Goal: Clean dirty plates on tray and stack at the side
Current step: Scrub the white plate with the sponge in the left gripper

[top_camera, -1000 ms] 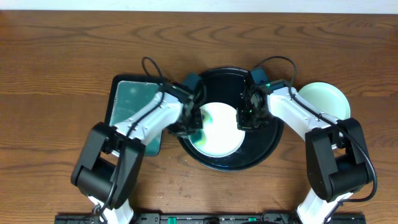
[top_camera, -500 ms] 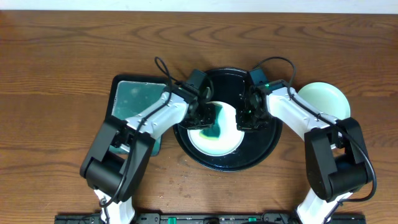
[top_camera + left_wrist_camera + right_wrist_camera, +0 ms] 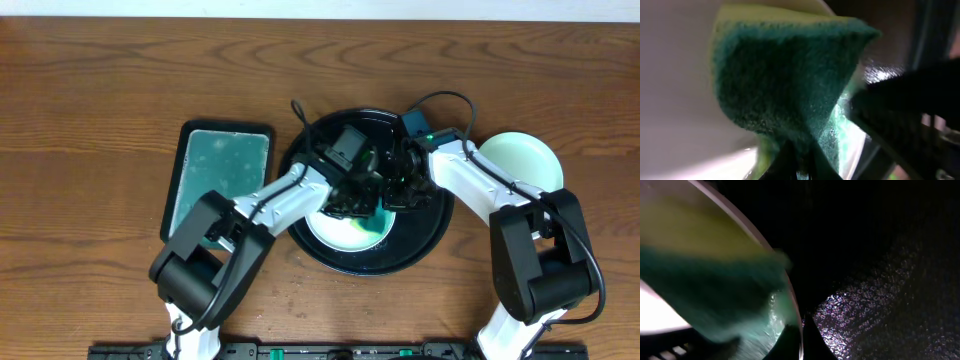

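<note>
Nearest you: plate [image 3: 345, 232] lying in the tray [image 3: 420, 240] | your left pincer [image 3: 796, 161] clamped tight on a green-and-yellow sponge [image 3: 790, 80], sponge pressed to the plate | your right pincer [image 3: 800, 339] pinched closed on that plate's right rim | farther: second plate [image 3: 522, 160] on the table [image 3: 100, 80], just right of the tray | rectangular tray [image 3: 215, 175], teal inside, on the left.
</note>
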Tool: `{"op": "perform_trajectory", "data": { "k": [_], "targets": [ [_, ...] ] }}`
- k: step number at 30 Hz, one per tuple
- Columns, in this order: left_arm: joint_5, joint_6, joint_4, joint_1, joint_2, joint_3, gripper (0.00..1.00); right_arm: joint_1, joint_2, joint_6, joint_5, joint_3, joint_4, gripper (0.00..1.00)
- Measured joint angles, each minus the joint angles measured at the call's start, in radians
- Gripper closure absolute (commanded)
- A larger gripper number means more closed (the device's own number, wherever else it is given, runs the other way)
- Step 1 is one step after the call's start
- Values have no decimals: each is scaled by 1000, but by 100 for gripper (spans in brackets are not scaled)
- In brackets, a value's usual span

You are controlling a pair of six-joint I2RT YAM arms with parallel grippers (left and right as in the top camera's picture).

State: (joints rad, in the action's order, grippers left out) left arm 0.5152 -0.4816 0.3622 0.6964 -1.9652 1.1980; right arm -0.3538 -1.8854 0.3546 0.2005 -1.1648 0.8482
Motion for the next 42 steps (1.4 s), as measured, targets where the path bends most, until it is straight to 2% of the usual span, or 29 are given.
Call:
{"op": "perform_trajectory", "data": {
  "k": [7,12,19,24,30,36,42],
  "targets": [
    [10,-1,24,3,-2,5,93,2,0,0,1,0,2,99],
    [-28,-27,130,1,-1,33,93,2,0,0,1,0,3,99],
    [-241,-66,365,-6,53,45,93,2,0,0,7,0,7,99],
    [-389,-63,443,-39,73,47,93,1,0,0,15,0,11,99],
    [-467,-35,450,-80,74,51,93,-3,-1,0,29,0,14,99],
    [-486,-39,441,-108,71,66,93,-3,-2,1,39,0,14,99],
    [-338,-39,313,-135,57,66,93,-3,-2,1,40,0,14,99]
  ]
}}
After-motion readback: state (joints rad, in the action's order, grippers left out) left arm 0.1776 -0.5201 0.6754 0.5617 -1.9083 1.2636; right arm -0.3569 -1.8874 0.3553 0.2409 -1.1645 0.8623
